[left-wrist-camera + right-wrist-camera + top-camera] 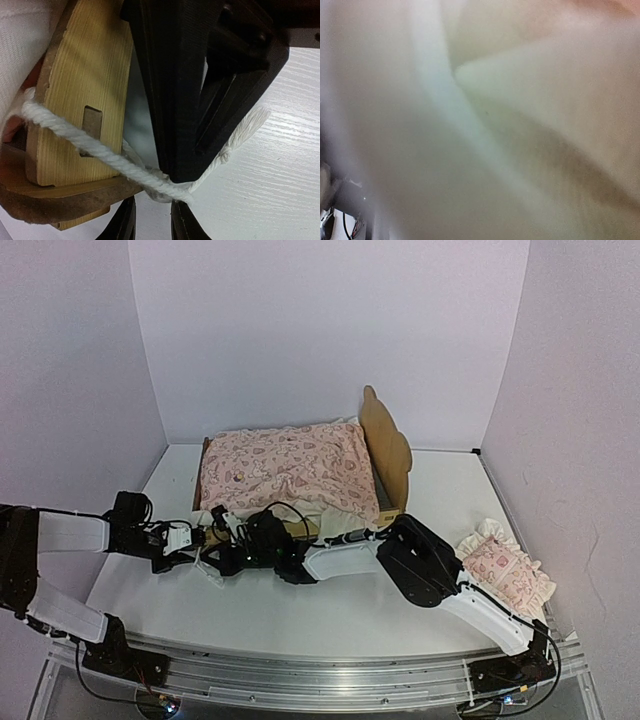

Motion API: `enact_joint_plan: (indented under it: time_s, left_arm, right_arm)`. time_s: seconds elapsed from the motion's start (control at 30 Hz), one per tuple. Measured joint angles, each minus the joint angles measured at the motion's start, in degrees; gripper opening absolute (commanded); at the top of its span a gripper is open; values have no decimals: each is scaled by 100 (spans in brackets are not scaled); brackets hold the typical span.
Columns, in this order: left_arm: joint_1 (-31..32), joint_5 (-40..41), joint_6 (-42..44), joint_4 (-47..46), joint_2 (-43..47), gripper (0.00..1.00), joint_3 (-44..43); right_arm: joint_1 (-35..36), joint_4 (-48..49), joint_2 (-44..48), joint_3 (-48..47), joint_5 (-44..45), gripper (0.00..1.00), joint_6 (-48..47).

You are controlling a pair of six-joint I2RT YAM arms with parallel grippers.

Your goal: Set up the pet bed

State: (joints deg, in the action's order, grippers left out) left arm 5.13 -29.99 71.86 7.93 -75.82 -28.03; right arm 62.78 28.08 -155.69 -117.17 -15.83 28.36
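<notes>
Toward the back of the table (300, 618) sits the pet bed (388, 455), pink quilt (290, 468) on it. Left gripper (153, 212) is nearly closed by the white cord (100, 150) (pinching? cannot tell); right gripper (232, 555) is equally unreadable. A hard tug could drag the bed askew.

The top view is bright and evenly lit, with a faint lilac tint on the walls (330, 330). Shadows on the white counter (300, 620) are soft. In the left wrist view the wood grain of the pet bed (85, 90) and the white cord (100, 151) are sharp; the black plastic body (200, 75) is nearly without detail. The right wrist view is out of focus, mostly pale fabric (520, 125), darker at 7 o'clock.
</notes>
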Motion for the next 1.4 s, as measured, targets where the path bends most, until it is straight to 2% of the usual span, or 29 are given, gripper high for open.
enact_joint_plan:
  time_s: [0.53,0.93,1.1,1.3,1.4]
  left_arm:
    - [-83,-464,509,-193,-114,23,4]
    - [-109,-694,1031,-156,-160,13,2]
    - [-122,-735,1122,-120,-198,1,2]
    - [-131,-735,1086,-51,-202,0,-5]
    - [-131,-725,881,-42,-200,0,-5]
  right_arm:
    - [25,-27,-204,-246,91,0,-4]
    - [26,-54,-283,-407,73,0,-2]
    - [22,-55,-311,-434,75,0,-2]
    - [20,-35,-322,-434,61,0,-5]
    - [16,70,-315,-337,61,7,-106]
